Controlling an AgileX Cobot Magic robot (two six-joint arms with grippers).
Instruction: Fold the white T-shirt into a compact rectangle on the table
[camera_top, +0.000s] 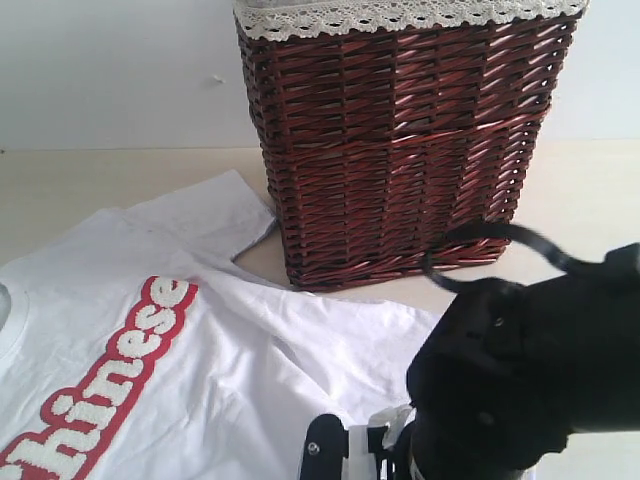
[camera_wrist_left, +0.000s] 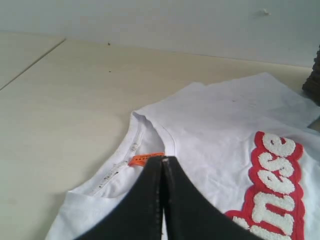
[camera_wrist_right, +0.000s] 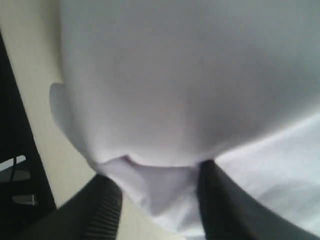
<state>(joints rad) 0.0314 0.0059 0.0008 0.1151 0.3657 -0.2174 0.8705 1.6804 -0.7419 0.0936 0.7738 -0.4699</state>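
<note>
Mostly table (camera_top: 90, 180), pale beige, running back to the wall. On it the white T-shirt (camera_top: 270, 370) lies spread flat and face up toward the near edge, red-edged lettering showing, one sleeve just beside the base of the wicker basket (camera_top: 400, 160), which stands toward the back edge. Right gripper (camera_wrist_right: 157, 185) is low at the shirt's hem, jaws partway apart with a bunched fold of cloth between them; can't tell if it's pinched. Left gripper (camera_wrist_left: 162, 160) is closed tight on nothing, held up off the table, the collar and orange tag (camera_wrist_left: 145, 159) some way ahead.
</note>
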